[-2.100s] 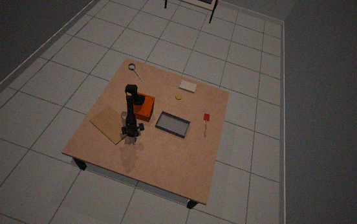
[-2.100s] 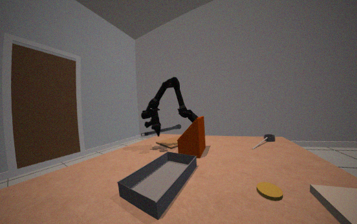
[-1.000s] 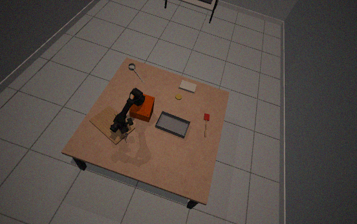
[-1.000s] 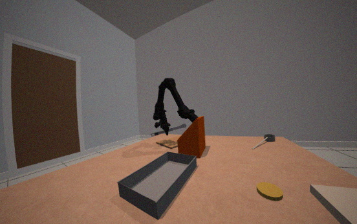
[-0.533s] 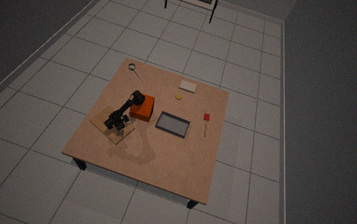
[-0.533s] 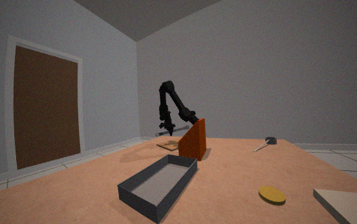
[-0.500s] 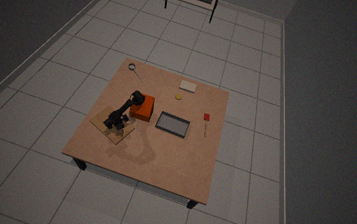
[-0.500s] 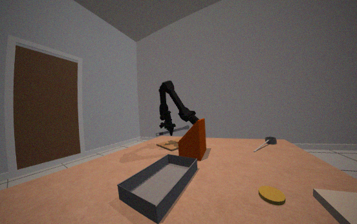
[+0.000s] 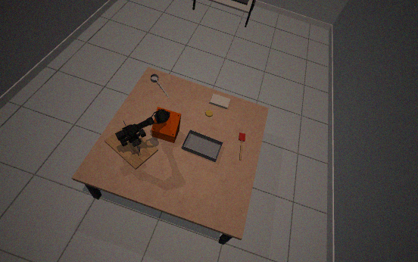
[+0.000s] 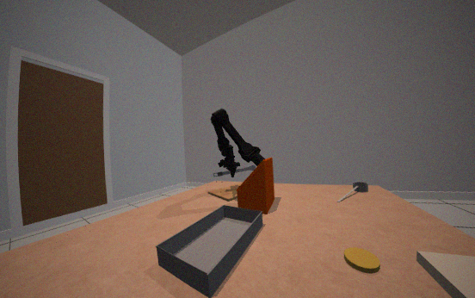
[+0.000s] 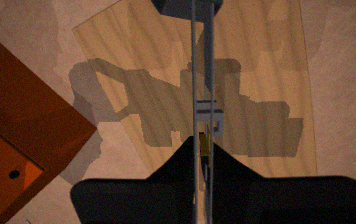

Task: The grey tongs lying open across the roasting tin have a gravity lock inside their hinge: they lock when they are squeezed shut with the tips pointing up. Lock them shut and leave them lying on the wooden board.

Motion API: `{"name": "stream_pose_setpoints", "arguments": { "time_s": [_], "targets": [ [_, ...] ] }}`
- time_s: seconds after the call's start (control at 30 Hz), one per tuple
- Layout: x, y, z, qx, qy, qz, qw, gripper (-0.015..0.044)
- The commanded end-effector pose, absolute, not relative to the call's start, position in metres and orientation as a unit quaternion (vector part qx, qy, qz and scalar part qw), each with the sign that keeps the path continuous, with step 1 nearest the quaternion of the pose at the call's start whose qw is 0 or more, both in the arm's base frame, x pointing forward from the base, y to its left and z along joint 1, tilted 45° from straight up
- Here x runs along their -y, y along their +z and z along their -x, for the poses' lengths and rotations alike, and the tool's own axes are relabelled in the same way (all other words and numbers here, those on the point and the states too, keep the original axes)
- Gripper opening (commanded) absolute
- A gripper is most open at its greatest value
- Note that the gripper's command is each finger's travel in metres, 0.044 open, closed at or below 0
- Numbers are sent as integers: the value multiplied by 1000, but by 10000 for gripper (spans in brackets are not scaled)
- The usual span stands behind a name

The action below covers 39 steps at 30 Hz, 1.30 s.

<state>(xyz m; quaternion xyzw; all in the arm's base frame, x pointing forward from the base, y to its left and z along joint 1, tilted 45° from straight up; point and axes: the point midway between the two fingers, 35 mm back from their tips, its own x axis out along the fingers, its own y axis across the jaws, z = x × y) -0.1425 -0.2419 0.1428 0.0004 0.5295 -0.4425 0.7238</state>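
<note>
My gripper [image 10: 232,174] [image 11: 197,141] is shut on the grey tongs [image 10: 222,174] [image 11: 209,55] and holds them above the wooden board [image 9: 132,161] [image 10: 220,194] [image 11: 282,35]. In the wrist view the two arms of the tongs run close together, nearly parallel, from the top edge down between my fingers. In the exterior view the tongs lie roughly level, a little tilted, clear of the board. Whether the hinge lock is engaged cannot be seen. The roasting tin [image 9: 198,154] [image 10: 185,271] has nothing across it.
An orange block [image 9: 166,123] [image 10: 258,189] [image 11: 45,120] with a sloping top stands beside the board. A yellow disc [image 9: 209,113] [image 10: 361,259], a white slab [image 9: 219,100] [image 10: 452,267], a red-headed tool [image 9: 241,136] and a round strainer-like tool [image 9: 163,88] [image 10: 360,187] lie farther off.
</note>
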Motion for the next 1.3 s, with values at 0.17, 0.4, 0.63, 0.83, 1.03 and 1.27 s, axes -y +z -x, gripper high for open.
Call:
{"name": "stream_pose_setpoints", "arguments": {
  "time_s": [0.17,0.4,0.63,0.83,1.03,1.27],
  "targets": [
    [225,143,168,-528,-451,34,719,-150],
    [213,144,184,-529,-459,58,712,-150],
    [213,144,184,-529,-459,58,712,-150],
    [214,136,180,-543,-447,7,711,-150],
    [214,125,173,-572,-426,-73,697,-150],
    [209,117,166,-615,-404,-154,659,-150]
  ]
}}
